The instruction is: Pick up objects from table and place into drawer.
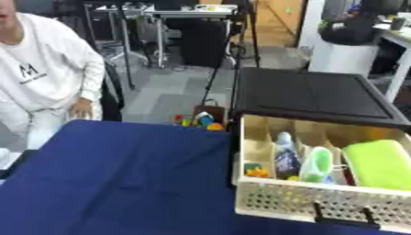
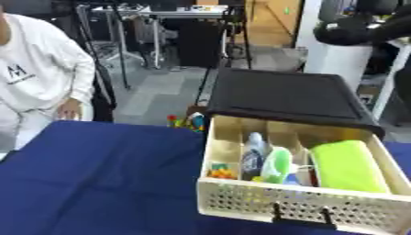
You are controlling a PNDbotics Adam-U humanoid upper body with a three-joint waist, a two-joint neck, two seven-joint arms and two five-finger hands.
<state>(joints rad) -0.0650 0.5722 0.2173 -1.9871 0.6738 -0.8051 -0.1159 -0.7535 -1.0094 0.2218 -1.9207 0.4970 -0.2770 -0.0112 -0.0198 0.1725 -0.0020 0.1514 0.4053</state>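
While the drawer (image 1: 321, 202) stands pulled out at the right side of the surface (image 1: 112, 179), no robot hand shows in either view, so I cannot tell if the left or the right robot hand is apart, together or clamped on something.

The drawer is a pale, cream-coloured box with a front wall full of small holes and a dark handle (image 1: 345, 215) low on that wall. It comes out from under a black cabinet top (image 1: 313, 94). Inside, thin walls divide it into several compartments that run from front to back.

In the widest compartment on the right lies a bright green cloth (image 1: 379, 163), folded or rolled, and it fills most of that space. Just beside it to the left lies a white and light green thing with a wide, round end. Next to this one lies a bottle with a dark label (image 1: 285, 156) and a pale cap, also along the compartment. In the leftmost compartment, near the front wall, sit small orange and green things (image 1: 255, 171); their shape is not clear to me.

The surface is covered with a dark blue cloth, and the part in view carries only the drawer. Beyond its far edge, near the cabinet, some small colourful things (image 1: 199, 120) show in yellow, blue and red, well apart from the drawer's contents.
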